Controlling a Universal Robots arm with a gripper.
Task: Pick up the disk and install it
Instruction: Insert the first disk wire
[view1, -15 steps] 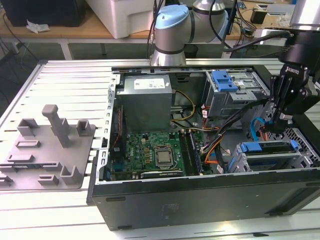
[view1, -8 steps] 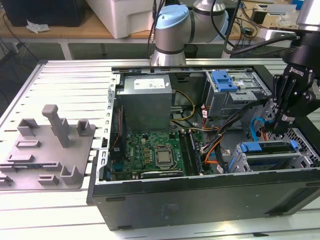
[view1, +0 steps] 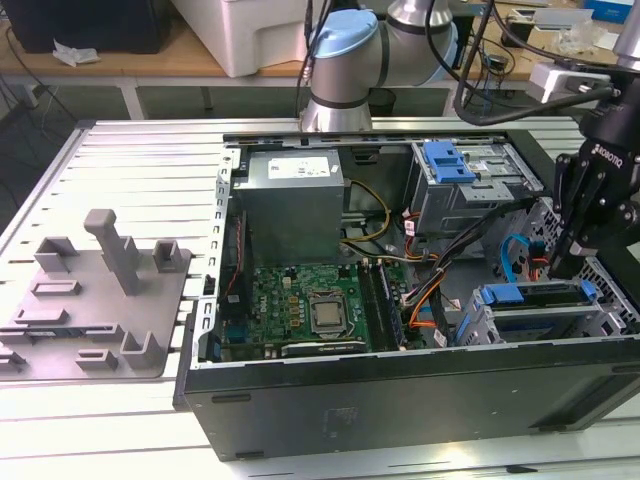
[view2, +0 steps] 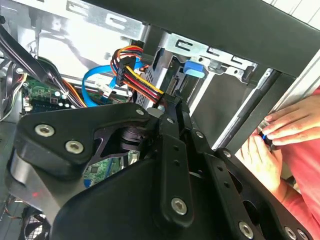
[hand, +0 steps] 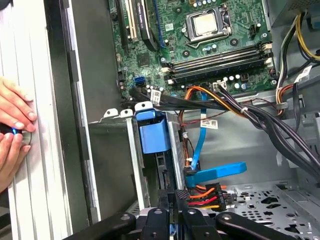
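The disk (view1: 535, 296) stands on edge in the lower drive cage (view1: 520, 325) at the exterior view's right, with its blue bracket (view1: 500, 295) showing at one end. In the first wrist view the disk (hand: 164, 172) is a dark slab behind the blue bracket piece (hand: 152, 136). My gripper (view1: 562, 268) reaches down to the disk's other end. Its fingers are shut in both wrist views (hand: 175, 199) (view2: 175, 102), and their tips sit right at the disk's end, beside a power plug (hand: 207, 192). I cannot tell whether they pinch any part of it.
The open computer case holds a motherboard (view1: 300, 310), a grey power supply box (view1: 290, 200) and an upper cage with a blue latch (view1: 450, 160). Cable bundles (hand: 250, 112) and a blue cable (hand: 215, 172) crowd the cage. A person's hands (hand: 12, 130) (view2: 280, 132) are over the table beside the case. A grey fixture plate (view1: 95, 300) lies left.
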